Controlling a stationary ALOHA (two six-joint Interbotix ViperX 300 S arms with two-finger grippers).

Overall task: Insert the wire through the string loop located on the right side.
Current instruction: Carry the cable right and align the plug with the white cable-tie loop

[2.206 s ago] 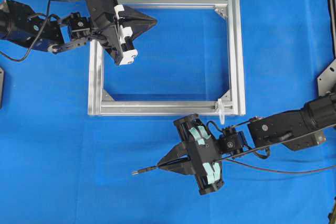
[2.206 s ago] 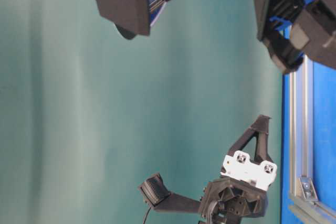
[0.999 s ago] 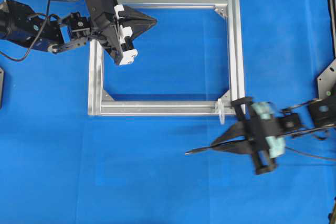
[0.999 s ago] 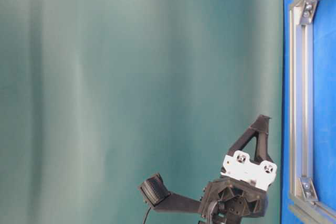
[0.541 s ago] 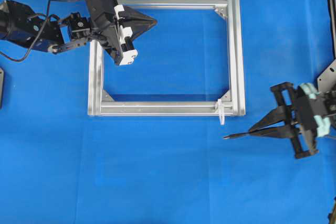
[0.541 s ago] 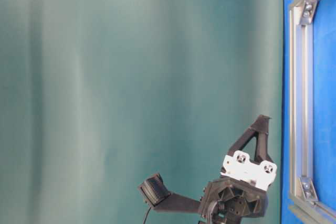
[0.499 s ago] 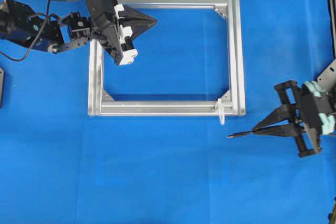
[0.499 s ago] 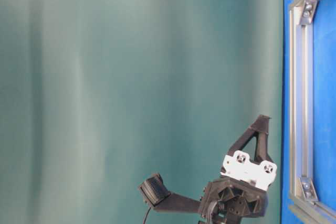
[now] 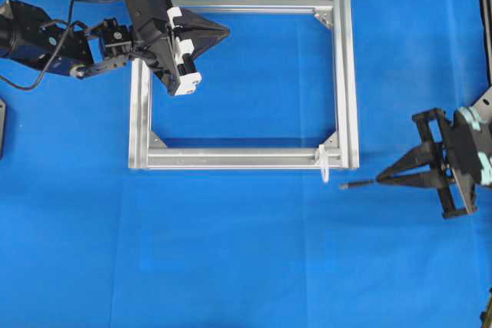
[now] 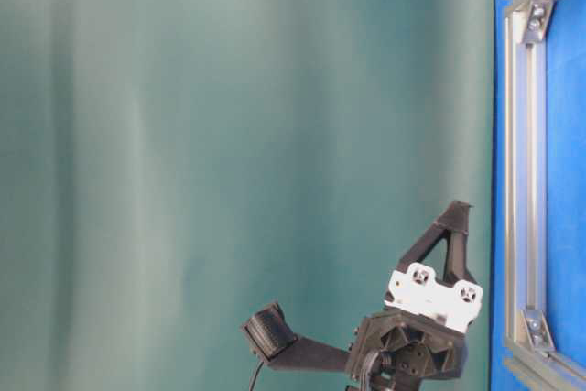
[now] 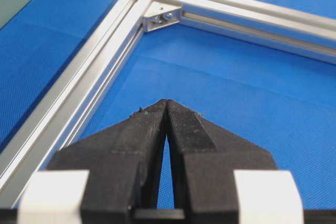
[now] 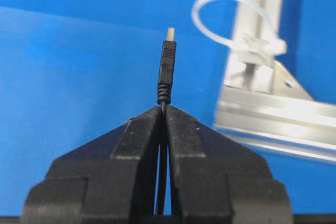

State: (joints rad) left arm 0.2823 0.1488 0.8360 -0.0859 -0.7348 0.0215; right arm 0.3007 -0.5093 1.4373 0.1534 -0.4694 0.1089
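Two grippers are at work over the blue bench point(image 9: 231, 266). On the right side, the right gripper point(image 9: 380, 180) is pinched tight on the one wire point(image 9: 355, 183), and the black plug sticks out past its tip. From the right wrist camera the plug point(image 12: 167, 72) stands straight out from between the two black fingers point(image 12: 134, 145), with a small shiny end on top. One string loop point(image 9: 324, 164) hangs on the silver frame point(image 9: 346, 74), at the frame's near right corner. It is thin and whitish. In the overhead view the plug tip points at the loop and sits just beside it, but it is not touching and not inside it. From the right wrist camera the loop point(image 12: 226, 17) is off to the right of the plug, a bit farther away. One frame lies flat on the bench, made of four silver bars. Little silver corner pieces sit inside its corners. The left gripper point(image 9: 227, 32) is over the far left corner of the frame. Its two fingers point(image 11: 142, 135) are pressed together with nothing between them.
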